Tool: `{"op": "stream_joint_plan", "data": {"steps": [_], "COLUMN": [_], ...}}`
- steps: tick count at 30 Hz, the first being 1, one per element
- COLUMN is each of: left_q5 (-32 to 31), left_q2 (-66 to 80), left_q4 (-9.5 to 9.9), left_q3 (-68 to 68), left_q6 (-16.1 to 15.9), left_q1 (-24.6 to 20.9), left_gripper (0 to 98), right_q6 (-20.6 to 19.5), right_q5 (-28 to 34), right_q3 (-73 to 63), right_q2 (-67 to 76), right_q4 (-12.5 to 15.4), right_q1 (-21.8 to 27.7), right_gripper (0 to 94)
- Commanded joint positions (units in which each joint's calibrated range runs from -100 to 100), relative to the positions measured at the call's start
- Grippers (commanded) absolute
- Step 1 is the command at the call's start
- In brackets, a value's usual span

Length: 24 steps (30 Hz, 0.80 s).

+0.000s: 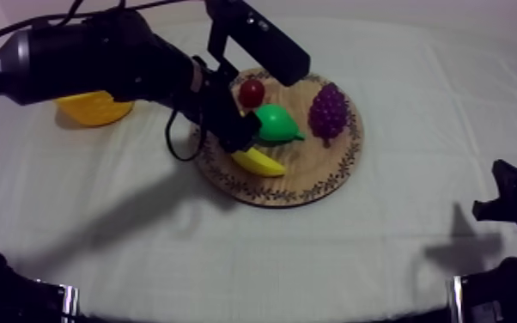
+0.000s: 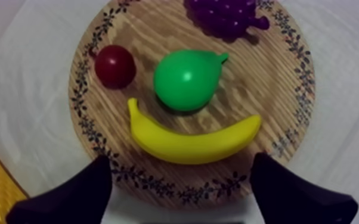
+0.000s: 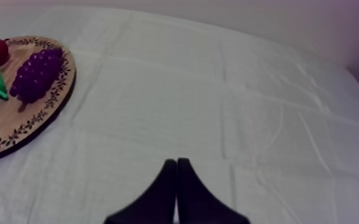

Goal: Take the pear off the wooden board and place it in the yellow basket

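The counter [image 1: 416, 258] is spread with a grey-white cloth [image 3: 217, 89] that is creased in faint squares. Two things lie directly on it. The round wooden board [image 1: 322, 172] with a patterned rim sits just above the centre of the top view. The yellow basket [image 1: 94, 109] sits at the upper left of that frame, partly hidden and apart from the board.

Robot lab bench: cloth-covered table [image 1: 416, 129], toy fruit [image 1: 328, 110] on wooden board [image 1: 313, 176]
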<state>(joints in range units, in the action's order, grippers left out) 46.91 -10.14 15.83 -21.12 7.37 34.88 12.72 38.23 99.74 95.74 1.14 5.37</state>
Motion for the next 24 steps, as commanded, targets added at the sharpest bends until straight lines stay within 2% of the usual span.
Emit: {"op": "stream_joint_plan", "data": {"steps": [1, 10, 24], "left_q5": [-0.33, 0.93, 13.27], "left_q2": [-0.22, -4.79, -23.89], "left_q4": [0.20, 0.89, 0.74], "left_q3": [0.00, 3.62, 24.26], "left_q6": [0.36, -0.37, -6.39], "left_q1": [0.01, 0.13, 0.01], "left_gripper": [93.3, 92.1, 86.7], "right_q6": [0.00, 0.00, -0.01], "right_q5": [0.00, 0.00, 0.00], "right_q3": [0.04, 0.04, 0.04], "right_q2": [0.02, 0.02, 0.02], "right_q4": [0.00, 0.00, 0.00], "right_q1": [-0.01, -0.01, -0.01], "right_gripper": [0.3, 0.3, 0.3]}}
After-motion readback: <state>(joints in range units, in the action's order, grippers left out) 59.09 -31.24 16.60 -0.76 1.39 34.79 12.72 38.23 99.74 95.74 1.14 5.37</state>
